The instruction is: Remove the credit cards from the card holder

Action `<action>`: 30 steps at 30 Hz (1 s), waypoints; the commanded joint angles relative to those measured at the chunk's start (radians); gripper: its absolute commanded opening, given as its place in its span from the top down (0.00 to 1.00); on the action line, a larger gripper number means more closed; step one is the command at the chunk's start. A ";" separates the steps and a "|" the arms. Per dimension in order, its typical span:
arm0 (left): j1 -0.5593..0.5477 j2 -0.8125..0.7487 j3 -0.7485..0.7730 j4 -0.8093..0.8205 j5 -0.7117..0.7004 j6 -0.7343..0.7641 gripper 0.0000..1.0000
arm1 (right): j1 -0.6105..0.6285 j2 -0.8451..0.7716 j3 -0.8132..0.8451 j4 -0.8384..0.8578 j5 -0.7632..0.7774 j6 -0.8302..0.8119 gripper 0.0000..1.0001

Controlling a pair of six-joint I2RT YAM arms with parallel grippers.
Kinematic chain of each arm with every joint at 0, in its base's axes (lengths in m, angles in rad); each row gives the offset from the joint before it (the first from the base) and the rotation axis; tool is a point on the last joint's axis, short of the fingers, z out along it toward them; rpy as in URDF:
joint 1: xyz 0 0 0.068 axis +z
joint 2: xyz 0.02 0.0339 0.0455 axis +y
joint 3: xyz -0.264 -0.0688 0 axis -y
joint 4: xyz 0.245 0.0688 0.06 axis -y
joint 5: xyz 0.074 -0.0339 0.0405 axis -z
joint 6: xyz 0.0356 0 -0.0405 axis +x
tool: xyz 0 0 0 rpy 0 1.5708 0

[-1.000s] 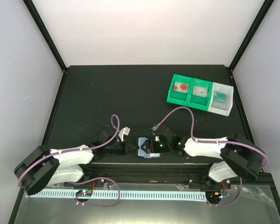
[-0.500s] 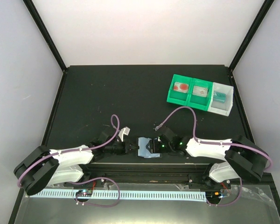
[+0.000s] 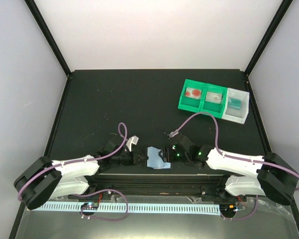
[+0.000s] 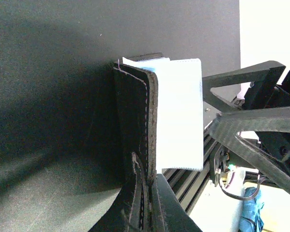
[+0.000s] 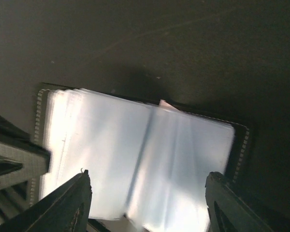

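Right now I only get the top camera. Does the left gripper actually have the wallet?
Observer: Yes. Left wrist view: the left gripper is shut on the black cover of the wallet.
Operator: Right gripper gripping anything?
Observer: No. Right wrist view: the right gripper is open, one finger on each side of the pale inner sleeves.
Operator: Card poking out?
Observer: Only a small pinkish corner at the fold; too blurred to call it a card.

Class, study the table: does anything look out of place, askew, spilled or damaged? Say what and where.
Nothing looks spilled or damaged. The tray at far right sits skewed to the table's edges. A small pale piece lies askew beside the left arm, apart from the card holder; too small to identify.
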 commanded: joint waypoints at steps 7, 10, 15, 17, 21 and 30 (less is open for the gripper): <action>-0.010 -0.017 -0.003 0.011 -0.013 -0.010 0.99 | 0.050 0.061 0.071 0.092 -0.074 0.004 0.26; -0.012 -0.017 -0.003 0.010 -0.015 -0.011 0.98 | 0.064 0.110 0.089 0.097 -0.072 0.002 0.25; -0.013 -0.019 -0.005 0.010 -0.015 -0.010 0.98 | 0.069 0.159 0.094 0.105 -0.066 0.000 0.25; -0.013 -0.020 -0.005 0.012 -0.015 -0.010 0.99 | 0.068 0.176 0.097 0.100 -0.056 -0.003 0.25; -0.015 -0.021 -0.005 0.013 -0.013 -0.010 0.99 | 0.069 0.201 0.099 0.094 -0.052 -0.008 0.27; -0.015 -0.040 -0.006 0.001 -0.015 -0.010 0.98 | 0.068 0.187 0.086 -0.001 0.050 -0.015 0.32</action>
